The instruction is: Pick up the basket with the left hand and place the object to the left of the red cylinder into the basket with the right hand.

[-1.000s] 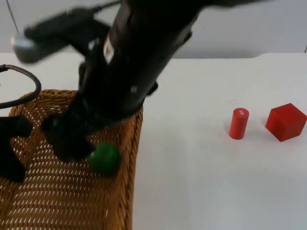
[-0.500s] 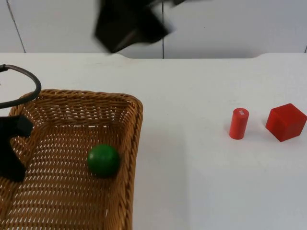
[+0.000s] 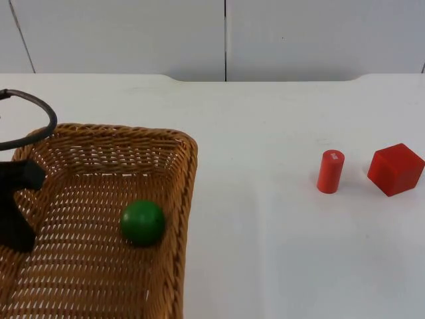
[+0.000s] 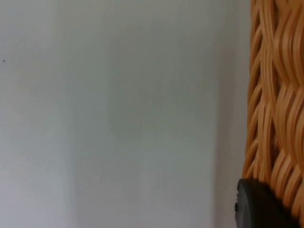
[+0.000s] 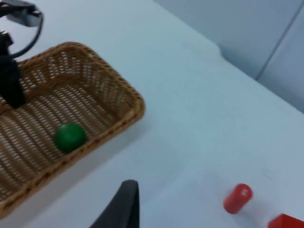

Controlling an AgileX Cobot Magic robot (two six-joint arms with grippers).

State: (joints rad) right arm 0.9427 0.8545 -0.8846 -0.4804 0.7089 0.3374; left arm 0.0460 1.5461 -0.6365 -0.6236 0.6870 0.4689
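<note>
the wicker basket (image 3: pixel 99 219) sits at the left end of the white tabletop (image 3: pixel 265 252), and the green ball (image 3: pixel 142 222) lies inside it, on the woven floor, close to the right-hand wall. the left gripper (image 3: pixel 16 206) is at the basket's left rim, black fingers straddling the edge, clamped onto the wicker wall; in the left wrist view the woven rim (image 4: pixel 275 95) runs right beside the black fingertip (image 4: pixel 256 204), touching it. over on the right side of the tabletop the red cylinder (image 3: pixel 330 171) stands upright, and the red cube (image 3: pixel 396 169) sits just beside it, a small gap between them, both well apart from the basket. the right wrist view looks down on basket, ball and cylinder from above the tabletop, with one black fingertip (image 5: pixel 124 204) of the right gripper showing; how far that gripper is open, i cannot tell.
</note>
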